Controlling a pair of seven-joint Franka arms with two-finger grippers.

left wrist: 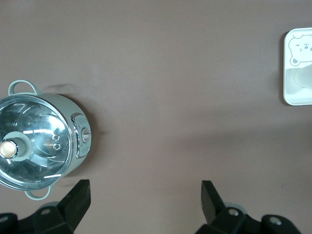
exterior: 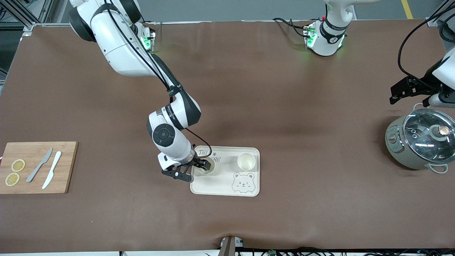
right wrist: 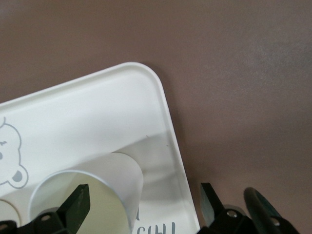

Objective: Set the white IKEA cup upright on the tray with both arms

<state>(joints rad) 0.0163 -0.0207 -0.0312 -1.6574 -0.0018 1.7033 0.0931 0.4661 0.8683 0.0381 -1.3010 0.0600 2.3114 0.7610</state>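
Standing upright on the tray (exterior: 249,156), two white cups: one (exterior: 207,166) directly between the spread fingers of the right gripper (exterior: 197,167), at the tray end toward the right arm; the second cup (exterior: 246,161) beside it, clear of the fingers, toward the left arm's end. In the right wrist view the fingers (right wrist: 78,207) straddle the near cup's rim (right wrist: 83,195) with a gap showing, so the cup appears let go and resting on its own base, mouth up; the wide stance of the fingers probably serves to free the cup without tipping it. Tray: cream, rounded corners, bear-face drawing (exterior: 243,182) at the edge nearest the front camera, lettering partly hidden under the gripper. Farther from the fingers, toward the right arm's end of the desk (exterior: 284,89): wooden cutting board (exterior: 37,167) carrying two lemon slices (exterior: 15,172) and two knives (exterior: 45,169). Farthest item: lidded grey pot (exterior: 419,138) at the left arm's end, below the left gripper (left wrist: 145,197), which waits there with fingers fully apart, holding nothing.
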